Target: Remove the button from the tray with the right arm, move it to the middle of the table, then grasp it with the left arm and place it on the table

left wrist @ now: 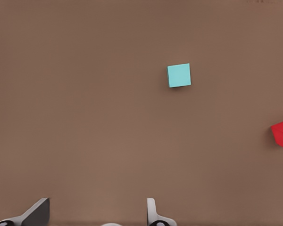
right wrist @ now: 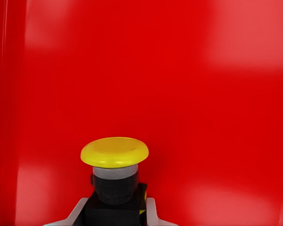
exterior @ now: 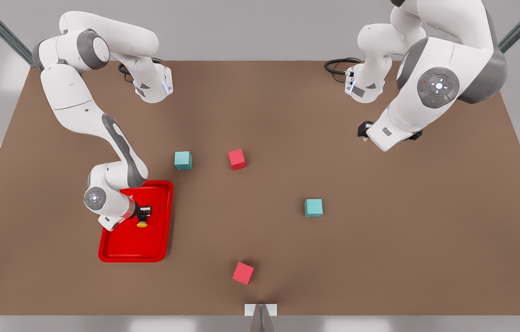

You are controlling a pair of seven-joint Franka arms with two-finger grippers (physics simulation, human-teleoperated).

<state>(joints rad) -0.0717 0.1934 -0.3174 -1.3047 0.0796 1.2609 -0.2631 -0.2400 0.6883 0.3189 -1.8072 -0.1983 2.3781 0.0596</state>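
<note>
Here, the right gripper [exterior: 144, 213] clenches its jaws on the button [right wrist: 114, 167] inside the tray [exterior: 117, 253], ready for lifting; the left gripper [left wrist: 96, 214] waits released above the desk [exterior: 380, 240].

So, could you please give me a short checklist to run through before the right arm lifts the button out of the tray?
1. Right hand closed on the small yellow-capped push-button, fingers either side of its black body: ok.
2. Button over the bright red shallow tray: ok.
3. Whether the button is off the tray floor: cannot tell.
4. Middle of the matte brown table free of the red and teal cubes: no.
5. Left hand open, waiting above the table by the teal cube: ok.
</note>
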